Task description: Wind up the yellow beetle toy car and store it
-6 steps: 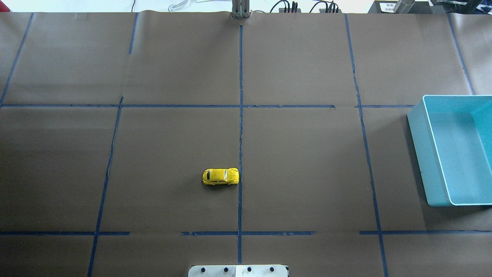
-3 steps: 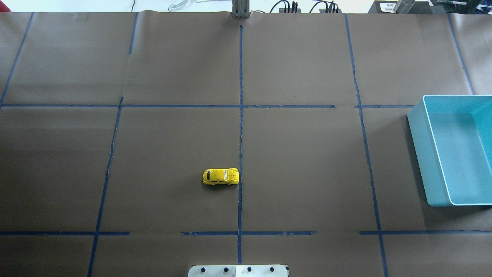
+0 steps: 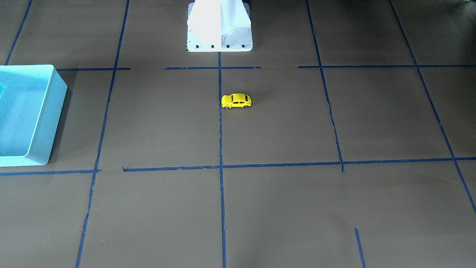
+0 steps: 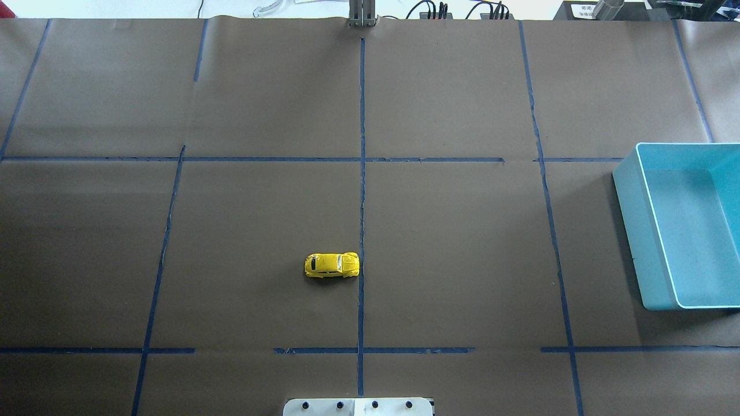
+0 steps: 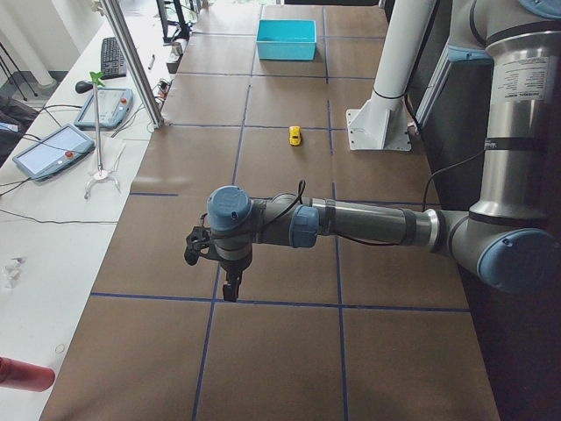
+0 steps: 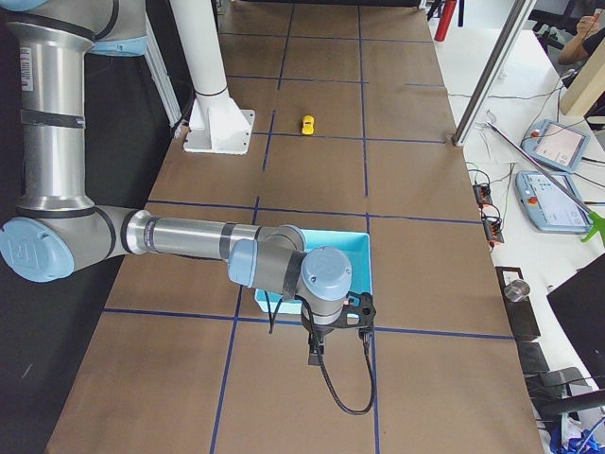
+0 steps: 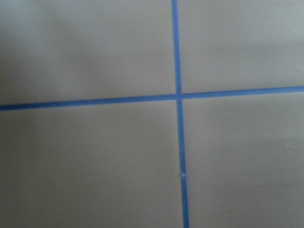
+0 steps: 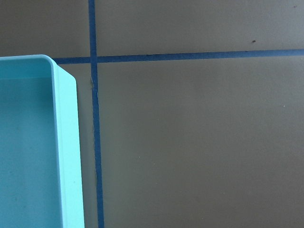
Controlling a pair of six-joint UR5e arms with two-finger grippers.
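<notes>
The yellow beetle toy car (image 4: 332,265) stands on its wheels on the brown table, just left of the centre tape line, in front of the robot base; it also shows in the front view (image 3: 236,101) and both side views (image 5: 294,135) (image 6: 307,125). The light blue bin (image 4: 633,231) sits at the table's right end and looks empty. My left gripper (image 5: 230,285) hangs over the table's far left end, far from the car. My right gripper (image 6: 315,355) hangs just past the bin (image 6: 359,260), at the right end. I cannot tell whether either is open or shut.
Blue tape lines divide the brown table into squares. The white robot base (image 4: 358,407) stands at the near edge. The right wrist view shows the bin's corner (image 8: 66,152). Tablets and cables lie on the white bench beyond the table's far edge (image 5: 53,149).
</notes>
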